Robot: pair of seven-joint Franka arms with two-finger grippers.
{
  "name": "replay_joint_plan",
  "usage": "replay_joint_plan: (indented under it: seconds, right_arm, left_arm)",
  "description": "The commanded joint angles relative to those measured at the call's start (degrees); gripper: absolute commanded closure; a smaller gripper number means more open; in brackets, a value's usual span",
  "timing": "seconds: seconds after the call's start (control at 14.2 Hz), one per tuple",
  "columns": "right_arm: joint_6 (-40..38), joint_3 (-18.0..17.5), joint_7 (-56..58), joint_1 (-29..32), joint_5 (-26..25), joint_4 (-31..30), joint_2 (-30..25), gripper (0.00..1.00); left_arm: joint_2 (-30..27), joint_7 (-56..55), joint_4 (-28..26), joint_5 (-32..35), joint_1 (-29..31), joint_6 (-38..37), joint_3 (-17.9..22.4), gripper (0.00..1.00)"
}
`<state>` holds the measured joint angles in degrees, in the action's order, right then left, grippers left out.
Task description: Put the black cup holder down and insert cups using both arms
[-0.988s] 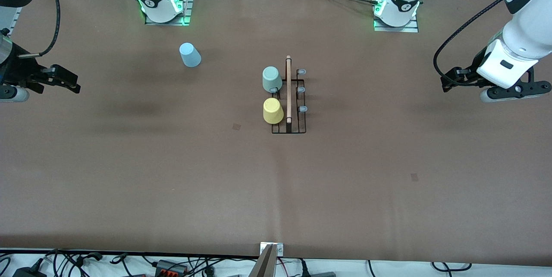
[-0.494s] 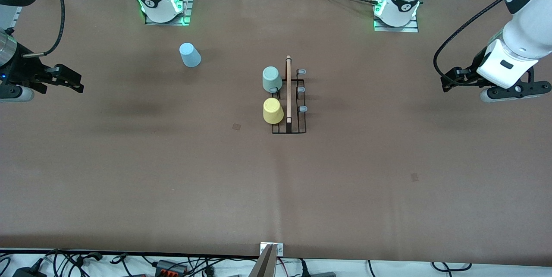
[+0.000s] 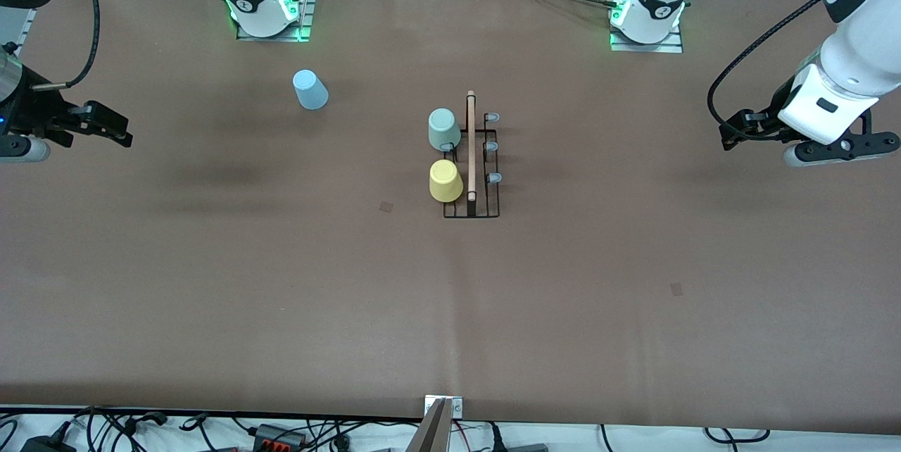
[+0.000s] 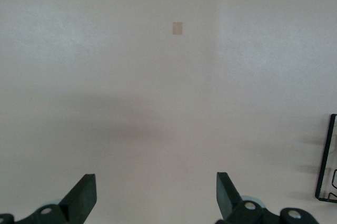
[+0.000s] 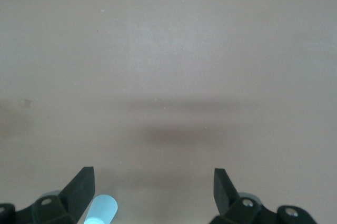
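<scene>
Blue cup (image 3: 310, 89) stands apart from right tool (image 3: 105, 129).

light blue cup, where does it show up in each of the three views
Front view: the light blue cup stands on the table toward the right arm's end, apart from the black cup holder.
Left wrist view: not in it; only a corner of the holder shows.
Right wrist view: at the frame's lower edge, beside one finger of the open right gripper.
Shared landmark: the brown table.
</scene>
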<state>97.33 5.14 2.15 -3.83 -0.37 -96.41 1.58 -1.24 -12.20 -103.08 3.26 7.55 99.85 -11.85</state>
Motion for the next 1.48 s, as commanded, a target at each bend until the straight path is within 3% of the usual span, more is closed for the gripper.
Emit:
replay_joint_plan:
  seconds: [0.0, 0.85, 1.13, 1.41]
  right_arm:
    - [0.14, 0.14, -0.13, -0.21, -0.42, -2.82, -2.90, 0.00]
    - [0.32, -0.12, 0.13, 0.32, -0.51, -2.46, -2.99, 0.00]
    - [0.32, -2.49, 0.40, 3.21, -0.25, -2.46, -2.90, 0.00]
    - [-0.03, -2.50, 0.40, 3.22, -0.25, -2.46, -3.08, 0.00]
  left_arm:
    - [-0.69, 1.39, 0.16, -1.16, 0.36, -0.97, -0.19, 0.00]
    - [-0.69, 1.39, 0.16, -1.16, 0.36, -0.97, -0.19, 0.00]
    - [-0.69, 1.39, 0.16, -1.16, 0.36, -0.97, -0.28, 0.00]
    - [-0.69, 1.39, 0.16, -1.16, 0.36, -0.97, -0.19, 0.00]
